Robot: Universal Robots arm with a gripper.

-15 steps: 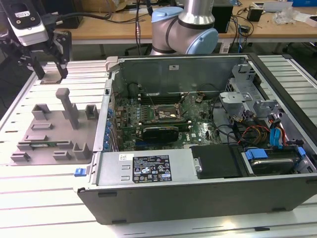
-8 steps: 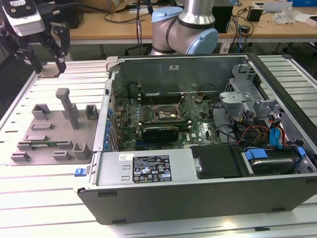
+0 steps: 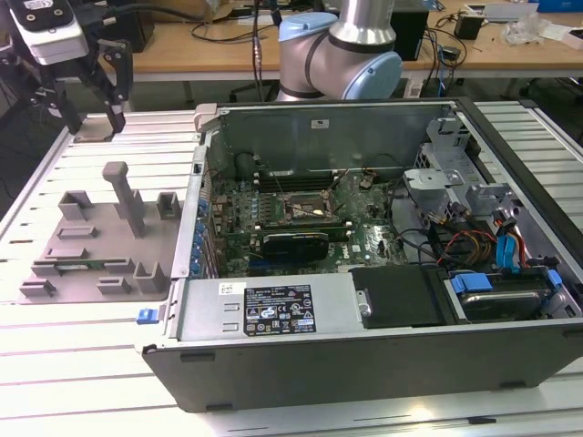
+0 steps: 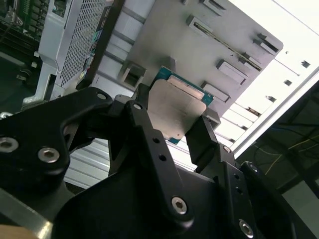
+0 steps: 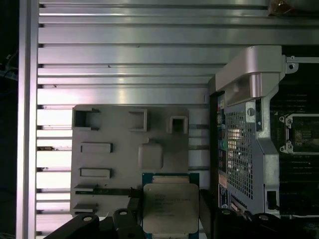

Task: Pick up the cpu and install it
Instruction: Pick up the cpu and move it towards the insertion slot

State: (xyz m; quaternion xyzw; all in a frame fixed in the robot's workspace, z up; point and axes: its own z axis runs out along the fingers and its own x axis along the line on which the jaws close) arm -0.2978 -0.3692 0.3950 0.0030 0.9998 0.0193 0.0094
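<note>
The cpu (image 5: 170, 206), a flat square chip with a silvery top and green rim, sits between my gripper's (image 5: 169, 211) two black fingers, which are shut on its opposite edges. The second wrist view shows the cpu (image 4: 174, 107) clamped the same way, with one finger (image 4: 144, 117) on each side. I am raised above the grey fixture plate (image 5: 114, 159). In the exterior view my gripper (image 3: 91, 96) hangs at the far left, above the back of the fixture plate (image 3: 100, 237). The motherboard's dark framed socket (image 3: 308, 202) lies inside the open computer case (image 3: 364, 309), to the exterior view's right of me.
Upright grey fixture blocks (image 3: 123, 196) rise from the plate. The case's side wall (image 5: 244, 124) stands between the plate and the socket (image 5: 301, 134). Cables and drive bays (image 3: 492, 228) fill the case's right side. A ribbed metal table (image 3: 73, 364) surrounds everything.
</note>
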